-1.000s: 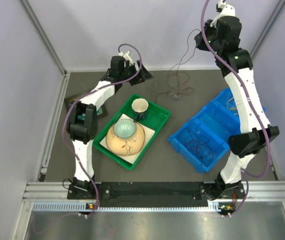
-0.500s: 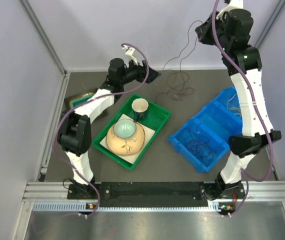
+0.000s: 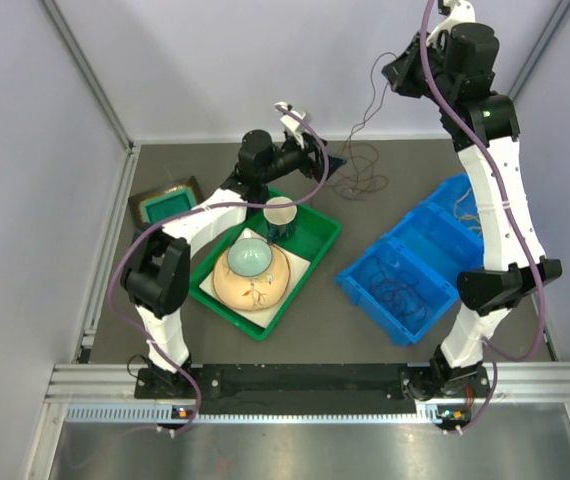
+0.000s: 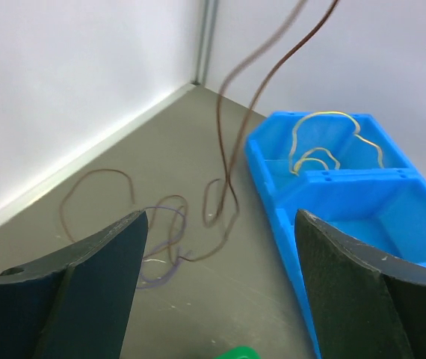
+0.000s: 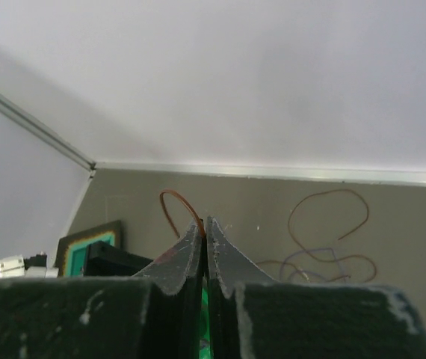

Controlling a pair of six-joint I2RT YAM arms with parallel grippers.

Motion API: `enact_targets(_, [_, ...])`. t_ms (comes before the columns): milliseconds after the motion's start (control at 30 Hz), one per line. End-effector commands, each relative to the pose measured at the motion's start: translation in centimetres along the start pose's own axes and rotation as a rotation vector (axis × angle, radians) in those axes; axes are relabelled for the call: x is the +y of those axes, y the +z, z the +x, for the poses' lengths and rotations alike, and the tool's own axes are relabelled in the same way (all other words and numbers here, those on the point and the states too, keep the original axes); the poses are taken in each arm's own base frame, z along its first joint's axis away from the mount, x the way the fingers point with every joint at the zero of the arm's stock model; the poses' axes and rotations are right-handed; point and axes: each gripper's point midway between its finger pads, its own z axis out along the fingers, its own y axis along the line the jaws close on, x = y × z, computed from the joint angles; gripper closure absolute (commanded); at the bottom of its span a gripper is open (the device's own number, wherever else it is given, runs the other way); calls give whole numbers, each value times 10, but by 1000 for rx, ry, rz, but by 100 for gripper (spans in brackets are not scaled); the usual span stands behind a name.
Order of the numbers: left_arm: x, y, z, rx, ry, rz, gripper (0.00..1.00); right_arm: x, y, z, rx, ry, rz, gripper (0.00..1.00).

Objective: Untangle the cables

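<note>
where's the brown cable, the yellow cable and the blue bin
brown cable (image 4: 226,179): left wrist view, lower end of the hanging stretch
yellow cable (image 4: 325,114): left wrist view, top of its arch
blue bin (image 4: 347,183): left wrist view, wall between compartments

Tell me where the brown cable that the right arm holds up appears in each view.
Top external: the brown cable hangs from the right gripper, upper right, down to loops on the floor.
Left wrist: the cable rises from the floor at centre to the top edge.
Right wrist: a small arc at centre, just above the shut fingers.
Shared landmark: the pale strip under the back wall, in all three.
</note>
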Motion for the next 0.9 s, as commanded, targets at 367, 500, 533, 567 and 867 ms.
enact_targets(367, [5, 22, -21, -115, 93, -16, 16, 23, -9, 3, 25, 46, -101, 100])
enact_targets(500, [9, 32, -20, -128, 75, -28, 16, 24, -8, 7, 36, 53, -108, 100])
enact_targets(533, [9, 36, -15, -123, 67, -29, 16, 24, -7, 8, 40, 55, -109, 100])
enact_targets(567, [9, 41, -20, -135, 65, -30, 17, 24, -7, 9, 43, 57, -112, 100])
enact_targets(867, [3, 67, -13, -137, -59, -19, 100, 19, -2, 18, 64, 72, -93, 100])
